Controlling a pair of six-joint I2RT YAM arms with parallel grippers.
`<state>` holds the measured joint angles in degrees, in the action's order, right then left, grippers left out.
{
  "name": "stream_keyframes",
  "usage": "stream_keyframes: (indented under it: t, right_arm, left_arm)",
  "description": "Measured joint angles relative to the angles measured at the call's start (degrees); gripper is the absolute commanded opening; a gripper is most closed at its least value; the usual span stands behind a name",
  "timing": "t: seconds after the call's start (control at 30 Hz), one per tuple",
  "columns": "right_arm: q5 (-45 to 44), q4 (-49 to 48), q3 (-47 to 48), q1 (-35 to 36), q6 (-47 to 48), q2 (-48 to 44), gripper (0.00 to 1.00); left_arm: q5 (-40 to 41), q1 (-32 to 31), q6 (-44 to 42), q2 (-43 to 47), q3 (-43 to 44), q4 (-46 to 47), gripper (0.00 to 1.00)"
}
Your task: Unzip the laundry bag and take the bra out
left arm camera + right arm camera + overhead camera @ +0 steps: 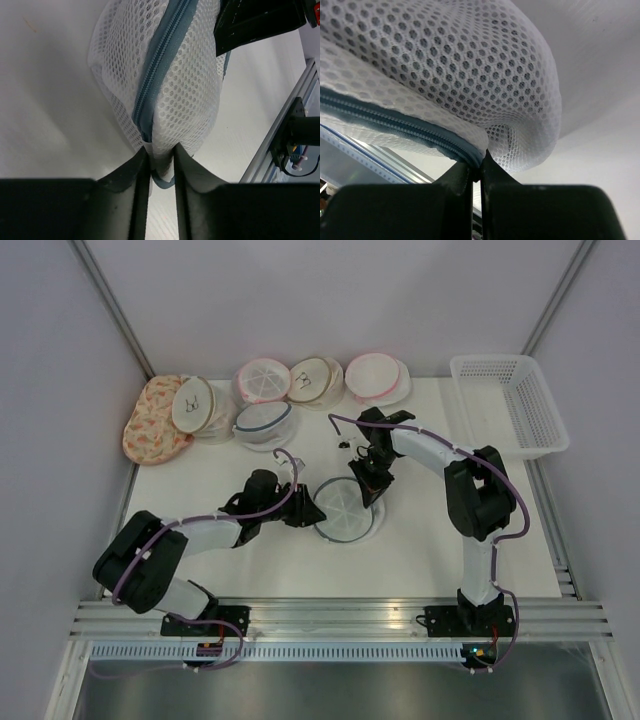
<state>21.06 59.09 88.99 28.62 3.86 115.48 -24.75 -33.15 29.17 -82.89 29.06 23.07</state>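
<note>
Mesh laundry bag (343,510) lies on the bench, zipper (155,65) closed, bra unseen. At its left rim the left gripper (160,152) clamps mesh, likely anchoring; opposite, the right gripper (476,167) pinches the zipper seam, apparently to pull.

The laundry bag (340,511) is observed near the centre of the table (430,540). The left gripper (309,517) is found against its left rim, the right gripper (363,493) against its upper right rim. A white basket (512,405) is noted at the far right corner. Further round mesh bags (265,380) are ranged along the back edge, with a patterned orange cloth item (148,428) at their left end.
</note>
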Motion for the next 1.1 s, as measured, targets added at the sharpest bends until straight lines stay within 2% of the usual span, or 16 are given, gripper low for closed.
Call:
stream_keyframes:
  t: [0.03,0.13,0.23,0.33,0.4,0.47,0.5,0.57,0.6,0.73,0.87,0.97,1.1]
  right_arm:
    - [-0.11,0.02,0.00,-0.04,0.02,0.00,0.00]
    - [-0.39,0.04,0.00,-0.28,-0.07,0.00,0.01]
    - [-0.96,-0.02,0.00,-0.39,-0.68,-0.07,0.00]
    - [-1.90,-0.15,-0.15,-0.39,-2.05,-0.92,0.25]
    - [-3.67,-1.22,-1.05,-0.37,-4.20,-3.04,0.46]
    - [-5.88,-1.95,-2.45,-0.35,-6.51,-6.38,0.67]
    - [-8.11,-2.38,-3.39,-0.33,-8.02,-8.92,0.70]
    - [-11.76,-2.99,-4.63,-0.35,-10.25,-13.51,0.86]
    - [-14.19,-3.54,-5.38,-0.35,-11.93,-16.28,0.98]
    - [-20.65,-6.62,-8.74,-0.35,-16.90,-28.17,0.98]
    - [-22.38,-12.68,-16.00,1.18,-21.18,-41.55,0.98]
    - [-18.84,-22.73,-27.15,3.17,-25.97,-54.66,0.98]
    - [-11.69,-41.86,-47.63,3.50,-36.39,-71.82,0.98]
  left_arm:
    - [-0.83,0.00,0.35,-0.61,0.00,0.48,0.16]
    - [-2.75,-0.09,1.40,-1.42,0.00,1.55,0.02]
    - [-3.96,-0.52,2.29,-1.29,0.00,2.25,0.02]
    - [-4.20,-1.05,3.74,-0.04,-0.02,2.14,0.02]
    - [-3.93,-1.49,5.18,2.58,-0.20,0.92,0.02]
    - [-2.08,-2.08,7.21,7.02,-0.63,-1.70,0.02]
    - [-0.98,-2.27,8.20,9.75,-0.92,-3.19,0.02]
    - [2.56,-2.58,10.64,16.02,-1.42,-6.54,0.02]
    - [4.57,-2.62,12.00,19.26,-1.64,-8.22,0.02]
    - [11.87,-2.62,17.68,29.79,-2.29,-13.22,0.02]
    - [18.12,-2.60,24.76,37.75,-3.91,-17.11,0.02]
    - [20.90,-2.60,30.29,41.59,-6.82,-17.84,0.02]
    - [21.88,-2.60,36.79,43.15,-10.67,-17.14,0.02]
